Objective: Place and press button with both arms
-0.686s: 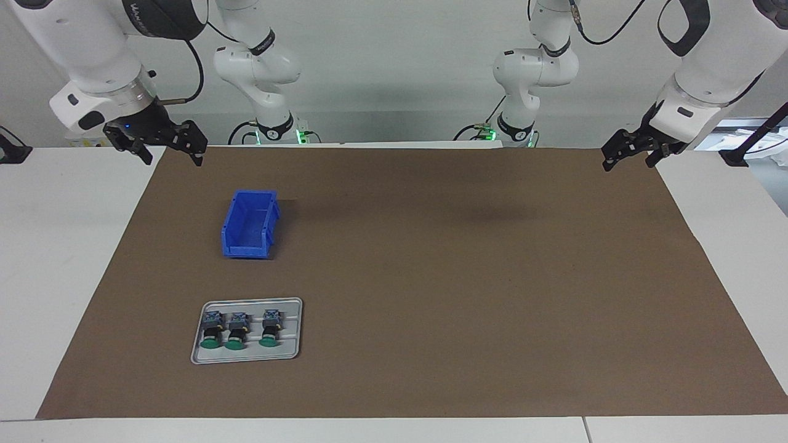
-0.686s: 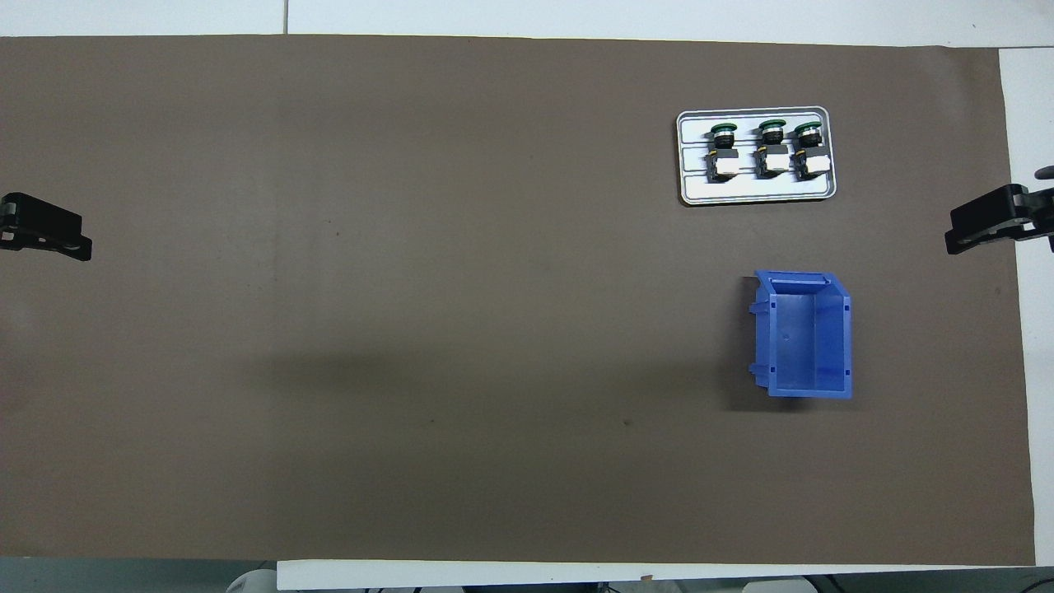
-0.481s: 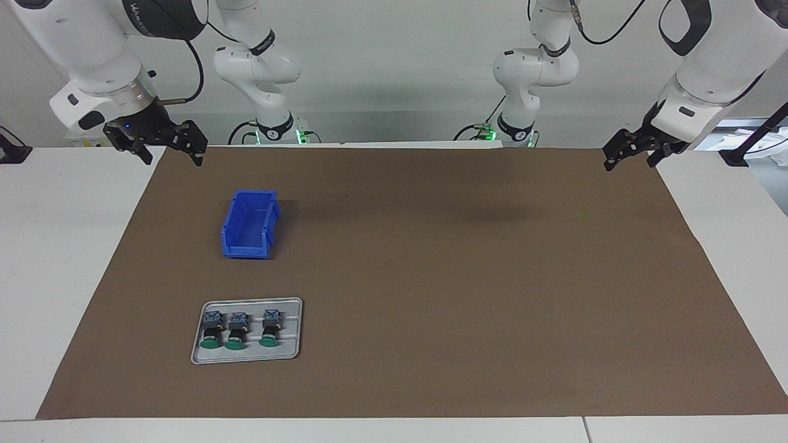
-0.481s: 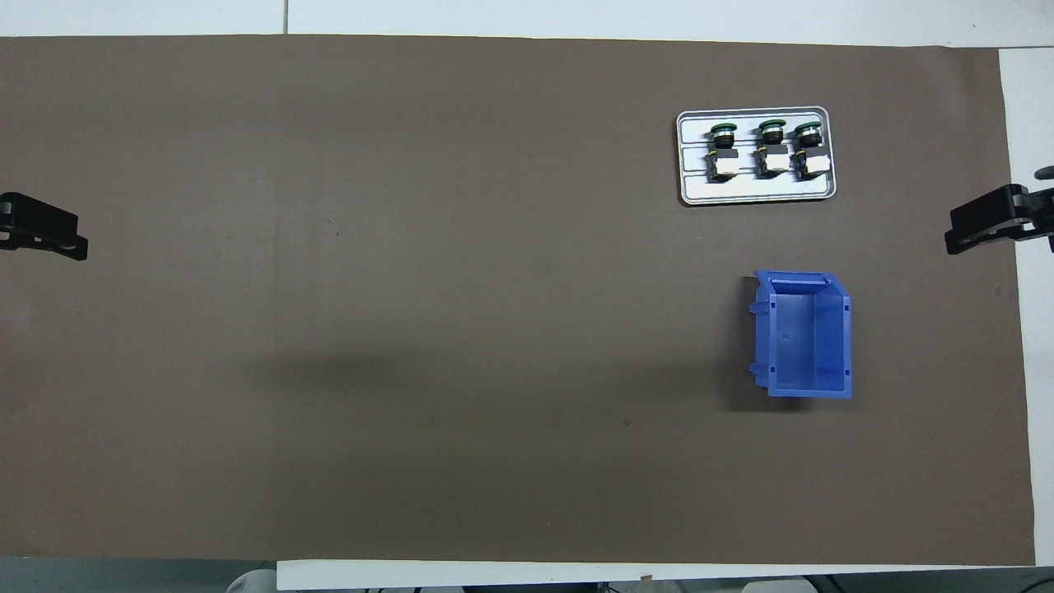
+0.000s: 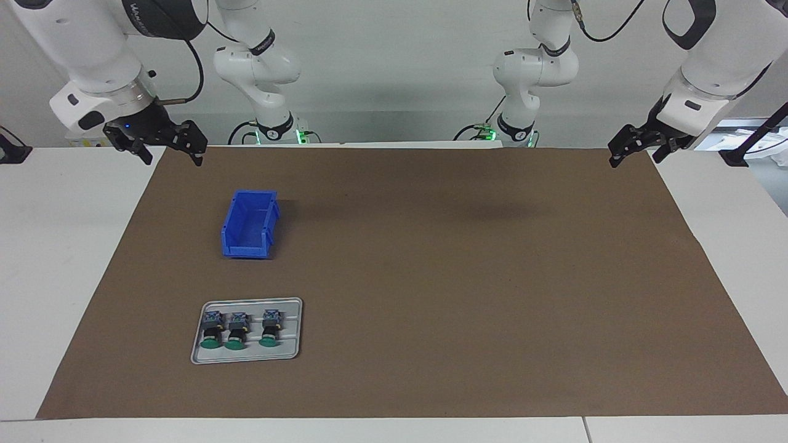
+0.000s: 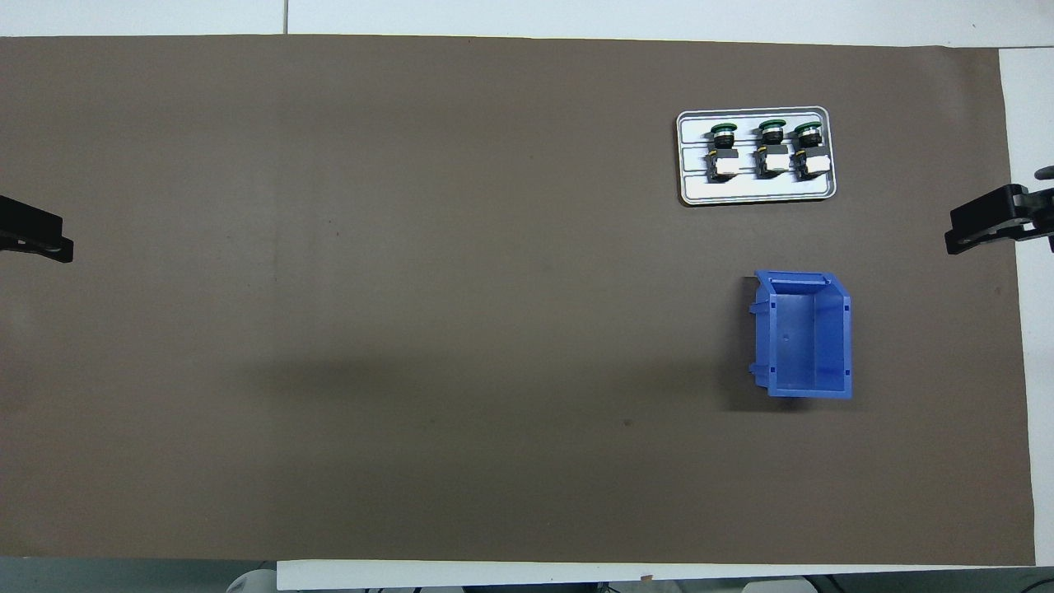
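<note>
Three alike buttons with green caps lie side by side on a grey tray (image 5: 293, 353): one (image 5: 212, 333), the middle one (image 5: 235, 333) and one (image 5: 269, 330). They also show in the overhead view (image 6: 771, 147) on the tray (image 6: 757, 193). My right gripper (image 5: 173, 157) hangs open and empty over the mat's edge at the right arm's end; it also shows in the overhead view (image 6: 980, 231). My left gripper (image 5: 634, 159) hangs open and empty over the mat's edge at the left arm's end, only partly in the overhead view (image 6: 37, 239).
An empty blue bin (image 5: 249, 224) stands on the brown mat (image 5: 462, 277), nearer to the robots than the tray; it also shows in the overhead view (image 6: 807, 338). White table borders the mat at both ends.
My left gripper has drawn slightly outward toward the left arm's end of the table and a little upward. The right arm, the buttons and the bin have not moved.
</note>
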Robot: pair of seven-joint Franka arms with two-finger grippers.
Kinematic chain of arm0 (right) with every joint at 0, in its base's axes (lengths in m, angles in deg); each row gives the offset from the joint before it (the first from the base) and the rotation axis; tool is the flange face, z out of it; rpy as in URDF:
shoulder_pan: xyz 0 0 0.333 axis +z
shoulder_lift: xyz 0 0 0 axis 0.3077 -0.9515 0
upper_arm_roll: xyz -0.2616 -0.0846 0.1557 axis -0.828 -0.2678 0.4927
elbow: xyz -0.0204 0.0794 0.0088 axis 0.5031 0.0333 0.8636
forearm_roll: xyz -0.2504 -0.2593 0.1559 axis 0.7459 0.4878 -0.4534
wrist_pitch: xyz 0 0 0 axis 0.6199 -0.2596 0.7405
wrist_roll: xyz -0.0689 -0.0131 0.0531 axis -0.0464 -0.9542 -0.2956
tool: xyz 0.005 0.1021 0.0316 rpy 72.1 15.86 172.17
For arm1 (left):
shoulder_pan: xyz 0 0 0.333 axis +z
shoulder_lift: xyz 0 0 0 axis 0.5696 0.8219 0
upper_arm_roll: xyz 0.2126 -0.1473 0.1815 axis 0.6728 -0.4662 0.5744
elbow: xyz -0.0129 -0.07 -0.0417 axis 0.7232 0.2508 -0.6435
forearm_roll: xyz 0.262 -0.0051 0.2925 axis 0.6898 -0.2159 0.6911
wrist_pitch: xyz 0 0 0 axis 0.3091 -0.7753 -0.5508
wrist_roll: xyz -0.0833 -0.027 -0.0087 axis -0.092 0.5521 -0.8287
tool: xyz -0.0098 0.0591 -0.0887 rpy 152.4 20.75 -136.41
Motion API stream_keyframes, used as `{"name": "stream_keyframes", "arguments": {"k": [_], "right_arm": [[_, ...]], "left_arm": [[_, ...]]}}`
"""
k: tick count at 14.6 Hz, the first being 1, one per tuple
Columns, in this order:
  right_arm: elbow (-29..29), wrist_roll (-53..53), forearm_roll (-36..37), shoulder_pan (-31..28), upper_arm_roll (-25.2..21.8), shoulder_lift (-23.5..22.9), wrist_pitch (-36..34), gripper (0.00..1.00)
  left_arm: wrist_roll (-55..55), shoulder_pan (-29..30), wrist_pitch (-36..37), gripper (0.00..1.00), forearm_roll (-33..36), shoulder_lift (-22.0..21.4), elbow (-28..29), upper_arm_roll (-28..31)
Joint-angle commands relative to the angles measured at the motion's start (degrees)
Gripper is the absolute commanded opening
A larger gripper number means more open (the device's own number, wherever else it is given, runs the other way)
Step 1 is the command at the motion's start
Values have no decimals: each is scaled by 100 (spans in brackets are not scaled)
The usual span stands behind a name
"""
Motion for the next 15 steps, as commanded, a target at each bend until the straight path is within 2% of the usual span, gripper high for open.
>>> {"name": "stream_keyframes", "arguments": {"k": [1, 7, 9, 11, 13, 15], "right_arm": [[-127, 162, 3, -57, 33, 104, 70, 100], [-345, 127, 3, -66, 15, 209, 104, 100], [-382, 144, 12, -22, 24, 218, 245, 100], [-469, 31, -6, 83, 68, 157, 674, 100], [-400, -276, -399, 215, 85, -376, 1157, 100], [-364, -426, -428, 565, 85, -930, 1920, 100]], "left_arm": [[8, -4, 105, 100, 98, -55, -21, 16], [17, -12, 97, 100, 98, -64, 6, 16], [17, -12, 88, 100, 98, -64, 23, 16], [8, -4, 70, 100, 98, -64, 23, 16], [17, -4, 70, 100, 98, -64, 32, 16], [17, -12, 70, 100, 98, -64, 32, 16]]}}
